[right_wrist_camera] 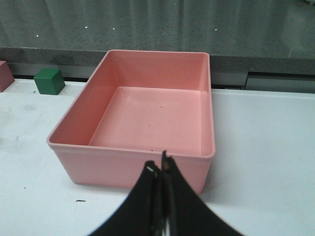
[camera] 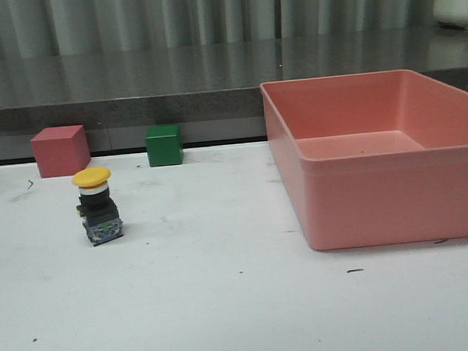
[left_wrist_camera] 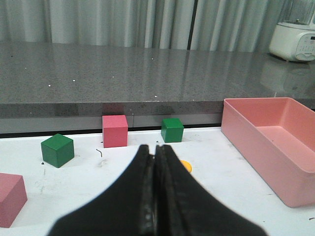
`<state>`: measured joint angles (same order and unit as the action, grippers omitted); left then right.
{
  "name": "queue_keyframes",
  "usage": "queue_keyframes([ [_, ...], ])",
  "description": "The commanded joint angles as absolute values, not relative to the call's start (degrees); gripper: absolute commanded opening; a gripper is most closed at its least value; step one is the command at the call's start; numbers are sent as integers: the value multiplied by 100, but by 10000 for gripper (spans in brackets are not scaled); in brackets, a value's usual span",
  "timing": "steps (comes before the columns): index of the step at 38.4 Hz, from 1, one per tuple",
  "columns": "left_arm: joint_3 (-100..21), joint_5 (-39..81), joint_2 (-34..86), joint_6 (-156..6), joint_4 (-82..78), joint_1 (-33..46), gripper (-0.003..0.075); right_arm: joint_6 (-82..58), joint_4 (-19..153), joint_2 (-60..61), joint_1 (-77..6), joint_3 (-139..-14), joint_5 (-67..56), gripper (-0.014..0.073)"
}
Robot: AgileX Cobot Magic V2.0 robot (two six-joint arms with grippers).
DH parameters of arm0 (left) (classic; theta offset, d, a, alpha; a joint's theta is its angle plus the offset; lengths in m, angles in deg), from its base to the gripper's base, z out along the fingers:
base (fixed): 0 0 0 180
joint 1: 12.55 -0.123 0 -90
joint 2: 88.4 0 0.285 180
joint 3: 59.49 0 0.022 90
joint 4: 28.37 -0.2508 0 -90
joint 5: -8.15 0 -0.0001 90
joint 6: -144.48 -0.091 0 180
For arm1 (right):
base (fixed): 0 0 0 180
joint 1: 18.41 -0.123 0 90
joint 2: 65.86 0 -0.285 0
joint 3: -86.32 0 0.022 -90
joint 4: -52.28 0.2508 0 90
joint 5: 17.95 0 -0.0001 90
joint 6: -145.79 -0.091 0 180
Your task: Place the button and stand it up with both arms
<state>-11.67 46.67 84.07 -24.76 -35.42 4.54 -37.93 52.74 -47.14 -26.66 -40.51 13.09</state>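
The button stands upright on the white table at the left, yellow cap on top, black base with bluish contacts below. In the left wrist view only a sliver of its yellow cap shows behind the fingers. My left gripper is shut and empty, on the near side of the button and apart from it. My right gripper is shut and empty, in front of the near wall of the pink bin. Neither arm shows in the front view.
A large empty pink bin fills the right side. A pink cube and a green cube stand at the table's back edge. The left wrist view shows another green cube and a pink block. A white appliance sits on the grey counter.
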Motion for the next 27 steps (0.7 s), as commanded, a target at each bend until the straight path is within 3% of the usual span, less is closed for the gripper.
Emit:
queue_keyframes([
  [1,-1293,4261,8476,-2478,-3522,460,-20,-3730,5228,-4660,-2649,-4187,862,-68],
  [7,-1256,4219,8476,-2478,-3493,460,-20,-3730,5228,-4660,-2649,-4187,862,-68],
  [12,-866,3373,8541,-2478,-3424,387,-20,-3730,5228,-4660,-2649,-4187,862,-68],
  [27,721,1891,8541,-2478,-2624,-765,-20,-3730,5228,-4663,-2649,-4187,862,-68],
])
